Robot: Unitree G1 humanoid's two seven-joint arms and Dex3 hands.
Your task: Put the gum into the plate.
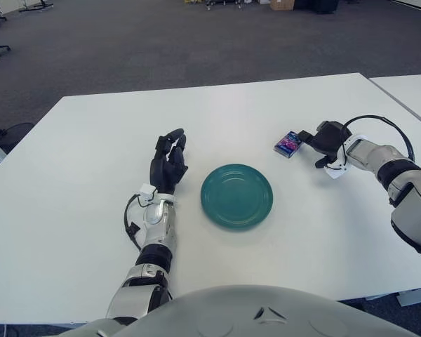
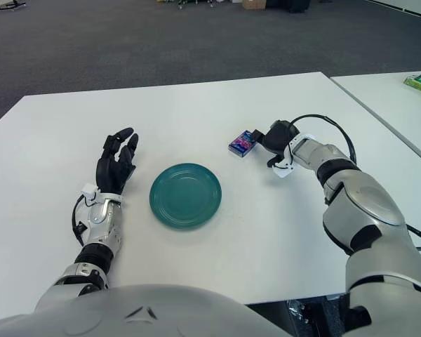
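Gum (image 1: 288, 144), in a small blue pack, sits at the fingertips of the right hand (image 1: 328, 138), up and to the right of the green plate (image 1: 236, 196) on the white table (image 1: 70, 182). The fingers touch the pack's right end, but whether they grip it cannot be told. The left hand (image 1: 168, 162) shows left of the plate, fingers loosely extended, holding nothing.

Left hand (image 1: 167, 161) idle, palm facing inward, fingers extended and relaxed, holding nothing, forearm stretched straight forward from the body. Right arm reaches forward and bends inward at the elbow, wrist turned toward the left. Right hand (image 1: 323, 138) dark, fingers pointing left, fingertips (image 2: 258, 137) at the gum (image 1: 288, 144), apparently pinching it.
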